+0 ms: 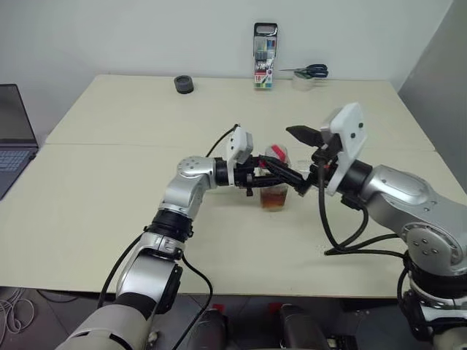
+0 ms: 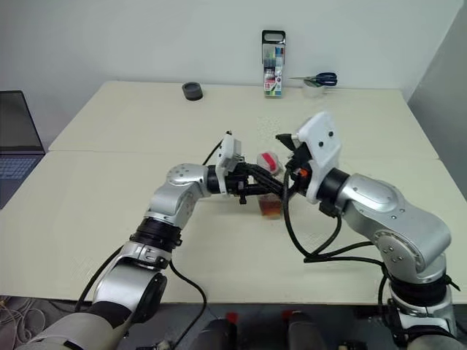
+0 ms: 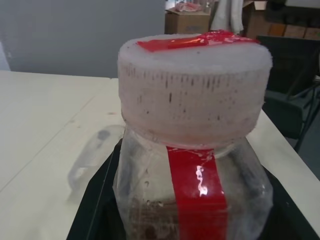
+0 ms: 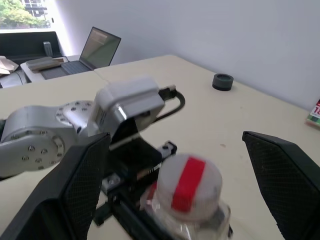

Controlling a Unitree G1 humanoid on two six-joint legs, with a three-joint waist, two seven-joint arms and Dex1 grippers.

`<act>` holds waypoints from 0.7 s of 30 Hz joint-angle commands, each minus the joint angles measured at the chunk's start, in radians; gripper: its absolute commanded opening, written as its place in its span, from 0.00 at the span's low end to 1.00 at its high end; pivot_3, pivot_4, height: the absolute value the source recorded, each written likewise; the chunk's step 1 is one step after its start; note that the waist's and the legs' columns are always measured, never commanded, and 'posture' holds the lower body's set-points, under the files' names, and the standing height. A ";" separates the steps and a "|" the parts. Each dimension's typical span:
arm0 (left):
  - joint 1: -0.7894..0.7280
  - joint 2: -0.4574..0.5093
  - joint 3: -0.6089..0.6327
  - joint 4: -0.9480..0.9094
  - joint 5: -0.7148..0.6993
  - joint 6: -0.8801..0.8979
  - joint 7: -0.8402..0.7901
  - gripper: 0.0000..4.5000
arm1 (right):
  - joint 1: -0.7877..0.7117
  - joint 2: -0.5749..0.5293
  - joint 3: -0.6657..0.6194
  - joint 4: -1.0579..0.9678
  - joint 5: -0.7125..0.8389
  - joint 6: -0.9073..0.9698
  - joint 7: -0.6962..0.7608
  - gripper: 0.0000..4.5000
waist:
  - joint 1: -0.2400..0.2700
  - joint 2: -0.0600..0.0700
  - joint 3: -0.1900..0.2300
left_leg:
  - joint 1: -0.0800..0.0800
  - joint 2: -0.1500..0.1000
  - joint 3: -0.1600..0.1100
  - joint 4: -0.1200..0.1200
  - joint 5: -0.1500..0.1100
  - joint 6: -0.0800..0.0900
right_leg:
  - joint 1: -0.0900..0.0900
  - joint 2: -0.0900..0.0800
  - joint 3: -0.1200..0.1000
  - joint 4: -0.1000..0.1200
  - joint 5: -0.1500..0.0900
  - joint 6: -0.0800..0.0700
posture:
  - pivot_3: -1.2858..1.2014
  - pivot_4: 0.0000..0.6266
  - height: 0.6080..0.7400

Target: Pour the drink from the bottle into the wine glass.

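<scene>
The bottle [image 1: 275,191] stands upright at the table's middle, with tea-coloured drink [image 1: 274,199] in its lower part and a pale cap [image 4: 189,182] crossed by red tape. My left gripper [image 1: 284,177] reaches in from the left and is shut on the bottle's body just under the cap. My right gripper [image 4: 180,167] is open, one finger on either side of the cap, without touching it. In the left wrist view a faint clear shape [image 3: 92,155] lies on the table beyond the bottle. I cannot tell whether it is the wine glass.
A laptop [image 1: 13,138] sits at the table's left edge. Along the far edge are a black roll [image 1: 184,84], a pack of markers [image 1: 265,55] and scissors [image 1: 310,71]. The cream table [image 1: 109,219] has a seam across its middle.
</scene>
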 commanded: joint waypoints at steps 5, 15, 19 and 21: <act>-0.049 -0.003 0.018 -0.007 -0.004 -0.038 -0.020 0.40 | -0.015 0.016 0.023 0.007 -0.048 0.011 -0.004 1.00 | 0.000 0.000 0.000 | -0.001 0.000 0.000 0.000 0.000 0.000 | -0.001 0.000 0.000 0.000 0.000 0.000 | 0.52 0.24 1.00; -0.041 0.007 0.018 -0.026 -0.006 -0.029 -0.021 0.40 | 0.012 0.058 0.038 0.020 -0.101 0.003 -0.016 0.91 | 0.000 0.000 0.000 | -0.002 0.000 0.000 0.000 0.000 0.000 | -0.003 0.000 0.000 0.001 0.000 0.000 | 0.52 0.24 1.00; -0.038 0.008 0.016 -0.034 -0.007 -0.026 -0.019 0.40 | 0.024 0.076 0.041 0.019 -0.114 0.008 -0.015 0.63 | 0.000 0.000 0.000 | -0.002 0.000 0.000 0.000 0.000 0.000 | -0.003 0.000 0.000 0.001 0.000 0.000 | 0.52 0.24 1.00; -0.037 0.008 0.015 -0.037 -0.007 -0.026 -0.019 0.40 | 0.028 0.089 0.040 0.021 -0.119 0.001 -0.014 0.47 | -0.001 0.000 0.000 | -0.002 0.000 0.000 0.000 0.000 0.000 | -0.004 0.000 0.001 0.001 0.000 0.000 | 0.52 0.24 1.00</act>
